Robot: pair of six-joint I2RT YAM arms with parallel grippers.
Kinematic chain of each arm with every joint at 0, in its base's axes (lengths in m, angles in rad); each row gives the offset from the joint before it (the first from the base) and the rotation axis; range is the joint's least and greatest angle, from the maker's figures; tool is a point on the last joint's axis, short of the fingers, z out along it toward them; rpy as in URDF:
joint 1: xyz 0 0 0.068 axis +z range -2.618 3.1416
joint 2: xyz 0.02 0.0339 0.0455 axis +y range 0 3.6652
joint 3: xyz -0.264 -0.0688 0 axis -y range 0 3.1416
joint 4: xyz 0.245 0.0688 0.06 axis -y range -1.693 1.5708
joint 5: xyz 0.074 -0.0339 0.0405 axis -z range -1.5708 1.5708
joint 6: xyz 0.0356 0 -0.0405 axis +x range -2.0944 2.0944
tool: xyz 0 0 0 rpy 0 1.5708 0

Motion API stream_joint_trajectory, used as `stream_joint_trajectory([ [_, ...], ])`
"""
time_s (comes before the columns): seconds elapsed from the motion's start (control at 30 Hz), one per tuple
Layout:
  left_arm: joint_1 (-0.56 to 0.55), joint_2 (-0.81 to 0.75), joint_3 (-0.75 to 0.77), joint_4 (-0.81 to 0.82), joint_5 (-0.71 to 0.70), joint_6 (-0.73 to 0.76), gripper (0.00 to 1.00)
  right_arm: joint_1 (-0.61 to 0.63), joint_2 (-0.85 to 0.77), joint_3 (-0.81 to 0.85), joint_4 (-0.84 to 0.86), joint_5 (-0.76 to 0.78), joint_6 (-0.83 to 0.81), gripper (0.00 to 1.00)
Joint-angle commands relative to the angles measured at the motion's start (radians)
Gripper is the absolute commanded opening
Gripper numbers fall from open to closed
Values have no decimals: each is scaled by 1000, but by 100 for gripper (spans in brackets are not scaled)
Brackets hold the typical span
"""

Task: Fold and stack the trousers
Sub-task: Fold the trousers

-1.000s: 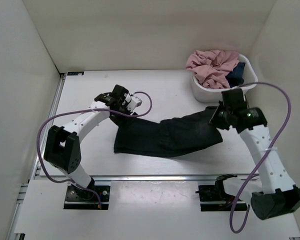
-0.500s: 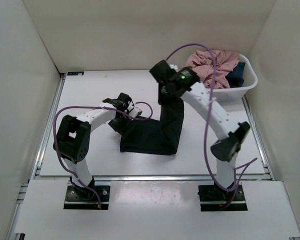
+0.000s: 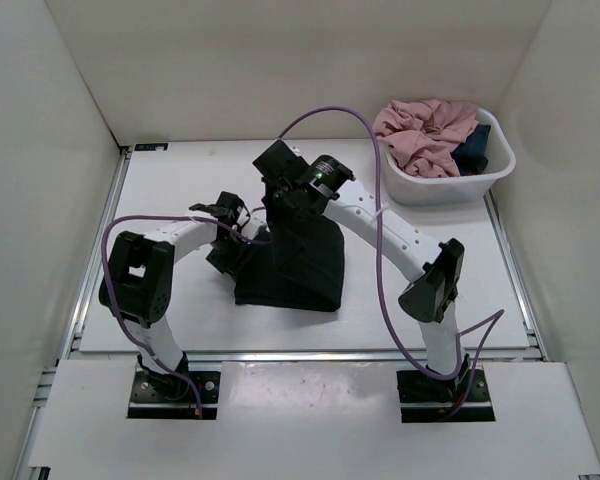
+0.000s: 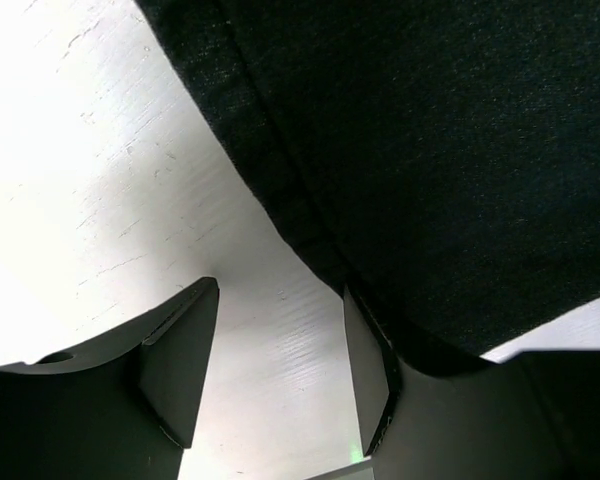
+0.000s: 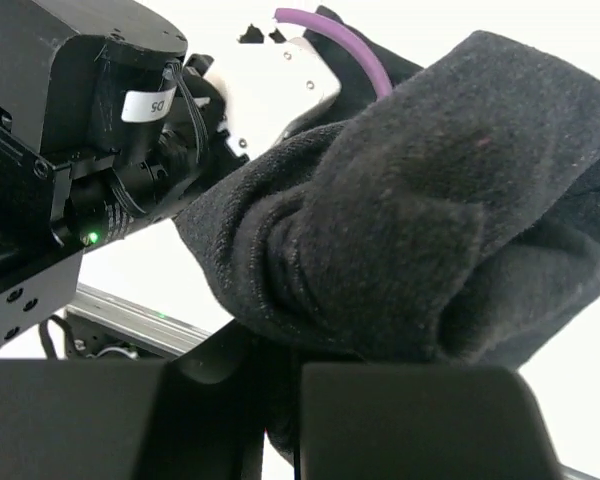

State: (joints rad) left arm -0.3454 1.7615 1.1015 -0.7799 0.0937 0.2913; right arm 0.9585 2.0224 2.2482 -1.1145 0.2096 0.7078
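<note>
I've got the right tool (image 5: 285, 400) pinching a bunch of the black trousers (image 3: 300, 265), heaped mid-counter (image 3: 180, 190). My left tool (image 4: 278, 330) is spread at their 9 o'clock hem. They look light and floppy, so I'd grip at the hems.

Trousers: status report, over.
Right end effector shut on trousers, fabric bunched, lifted. Left end effector open at their edge. Basket stands apart, nothing blocking.

Plain black soft-fabric trousers (image 3: 302, 272), frame centre. White tabletop (image 3: 180, 180). White plastic basket (image 3: 450, 188), upper right: crumpled pink cloth (image 3: 425, 130), dark blue garment (image 3: 474, 146). Purple cable (image 3: 323, 109), upper centre.
</note>
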Motion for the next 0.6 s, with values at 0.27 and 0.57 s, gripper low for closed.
stream_joint_trajectory([
  [0.27, 249, -123, 112, -30, 139, -21, 79, 39, 104, -79, 168, -104, 117, 0],
  [0.57, 385, -43, 70, -44, 162, 43, 80, 66, 278, -1, 331, -167, 217, 4],
])
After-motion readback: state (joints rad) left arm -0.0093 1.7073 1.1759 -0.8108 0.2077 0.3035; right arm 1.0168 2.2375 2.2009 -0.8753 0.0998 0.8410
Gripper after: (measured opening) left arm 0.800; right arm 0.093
